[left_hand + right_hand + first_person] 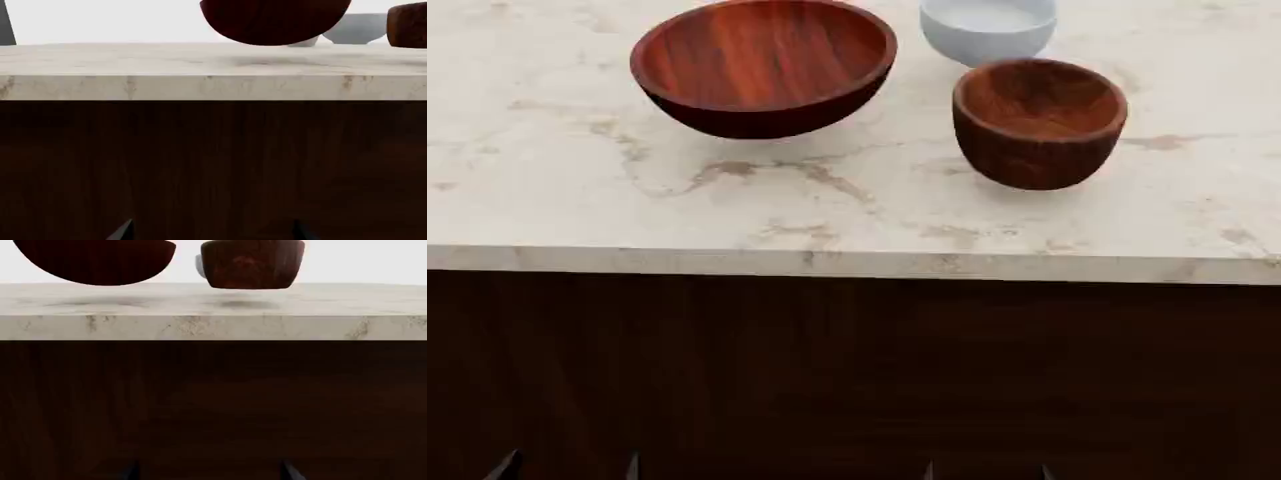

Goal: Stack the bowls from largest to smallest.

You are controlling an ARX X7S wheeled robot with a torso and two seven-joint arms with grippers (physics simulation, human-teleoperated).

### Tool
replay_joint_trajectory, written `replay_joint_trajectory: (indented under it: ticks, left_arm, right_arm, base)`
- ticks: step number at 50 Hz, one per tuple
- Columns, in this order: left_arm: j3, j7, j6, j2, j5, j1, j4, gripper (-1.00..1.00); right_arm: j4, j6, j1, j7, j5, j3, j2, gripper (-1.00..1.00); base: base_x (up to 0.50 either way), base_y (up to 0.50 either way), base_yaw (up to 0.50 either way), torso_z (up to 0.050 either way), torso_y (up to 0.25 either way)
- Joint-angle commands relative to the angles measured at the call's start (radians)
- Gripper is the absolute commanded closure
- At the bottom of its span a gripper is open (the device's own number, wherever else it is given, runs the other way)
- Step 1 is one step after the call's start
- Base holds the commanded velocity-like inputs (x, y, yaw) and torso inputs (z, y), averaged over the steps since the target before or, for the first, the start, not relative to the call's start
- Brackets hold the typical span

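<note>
Dark fingertips of left hand (567, 466) and right hand (985, 470) low below counter (854, 262), both spread wide.

My table (561, 200) has a smooth, pale marble-like top with brown veins, over a dark wood-grain front (854, 380). The large bowl (761, 65) looks like glossy reddish wood. The small bowl (1038, 120) is browner wood, duller. The white bowl (988, 28) looks plain and smooth, like ceramic.

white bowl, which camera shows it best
Head view: the white bowl shows its open rim and inside, though cropped at the top. Left wrist view shows its side; right wrist view only a sliver.
</note>
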Motion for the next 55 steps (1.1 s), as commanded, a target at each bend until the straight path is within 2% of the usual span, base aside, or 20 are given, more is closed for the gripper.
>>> replay_joint_trajectory:
  ticks: [1,10,31,32,33,36,37,38,39,44,55]
  left_arm:
    - [0.011,-0.011,0.0,-0.01,0.0,0.0,0.0,-1.0]
    - [0.064,-0.041,-0.019,-0.043,-0.006,0.0,0.022,-1.0]
    - [0.073,-0.054,-0.019,-0.052,-0.018,0.0,0.015,-1.0]
    - [0.071,-0.064,-0.011,-0.053,-0.016,0.002,0.02,-1.0]
    - [0.077,-0.075,-0.045,-0.055,0.0,-0.006,0.016,-1.0]
    - [0.072,-0.061,-0.011,-0.056,-0.043,0.004,0.03,-1.0]
    - [0.059,-0.061,-0.061,-0.054,-0.075,0.002,0.042,-1.0]
    - [0.063,-0.053,-0.018,-0.058,-0.078,0.008,0.043,-1.0]
    - [0.061,-0.058,-0.06,-0.058,-0.089,0.006,0.06,-1.0]
    - [0.081,-0.08,-0.089,-0.077,-0.061,0.002,0.09,-1.0]
    - [0.091,-0.103,-0.07,-0.097,-0.058,0.01,0.101,-1.0]
  right_arm:
    - [0.0,0.0,0.0,0.013,0.009,-0.013,0.009,-1.0]
    - [-0.033,0.025,0.001,0.051,0.024,-0.051,0.04,-1.0]
    - [-0.034,0.025,-0.001,0.062,0.033,-0.063,0.051,-1.0]
    - [-0.059,0.088,-0.002,0.059,0.03,-0.058,0.048,-1.0]
    - [-0.031,0.022,-0.002,0.061,0.031,-0.061,0.049,-1.0]
    - [-0.034,0.025,-0.002,0.068,0.036,-0.068,0.054,-1.0]
    - [-0.039,0.028,-0.002,0.07,0.037,-0.071,0.055,-1.0]
    - [-0.043,0.03,-0.002,0.072,0.038,-0.074,0.057,-1.0]
    - [-0.047,0.034,0.0,0.073,0.039,-0.076,0.058,-1.0]
    - [-0.05,0.039,0.006,0.08,0.046,-0.088,0.066,-1.0]
    - [-0.045,0.031,0.008,0.098,0.063,-0.1,0.079,-1.0]
  base:
    - [0.0,0.0,0.0,0.0,0.0]
    - [0.0,0.0,0.0,0.0,0.0]
    - [0.0,0.0,0.0,0.0,0.0]
    - [0.0,0.0,0.0,0.0,0.0]
    - [0.0,0.0,0.0,0.0,0.0]
    - [0.0,0.0,0.0,0.0,0.0]
    - [0.0,0.0,0.0,0.0,0.0]
    - [0.0,0.0,0.0,0.028,0.0]
    - [0.0,0.0,0.0,0.05,0.0]
    - [0.0,0.0,0.0,0.05,0.0]
    - [0.0,0.0,0.0,0.05,0.0]
